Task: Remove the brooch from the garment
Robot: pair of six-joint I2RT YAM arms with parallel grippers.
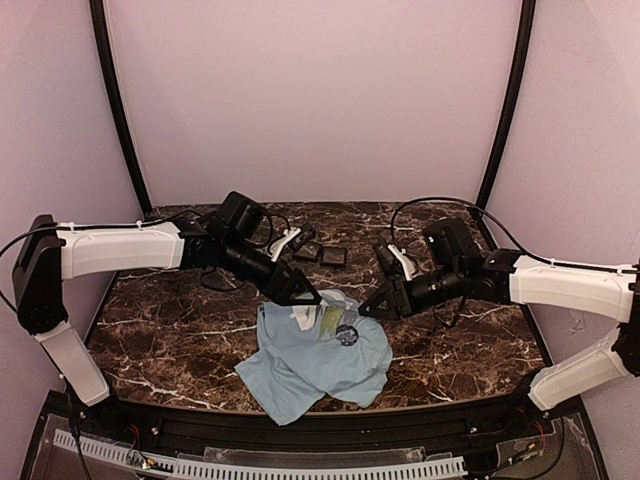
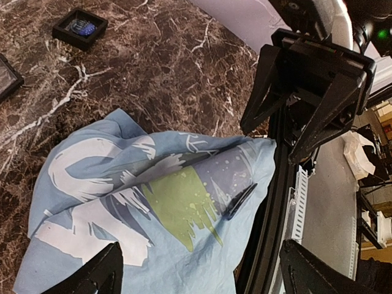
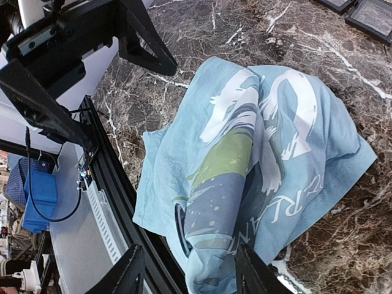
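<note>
A crumpled light blue shirt (image 1: 310, 365) with a white, green and purple print lies at the table's near middle. The brooch (image 1: 347, 335), a small round dark badge, is pinned on its upper right part. It shows edge-on in the left wrist view (image 2: 240, 201) and as a dark rim beside a fold in the right wrist view (image 3: 179, 228). My left gripper (image 1: 302, 292) is open and empty above the shirt's far left edge (image 2: 202, 278). My right gripper (image 1: 374, 306) is open and empty just right of the brooch (image 3: 190, 275). Neither touches the cloth.
Small square black trays (image 1: 322, 254) sit behind the shirt at the table's far middle; two show in the left wrist view (image 2: 79, 27), others in the right wrist view (image 3: 370, 15). The black front rail (image 1: 300, 425) runs just below the shirt.
</note>
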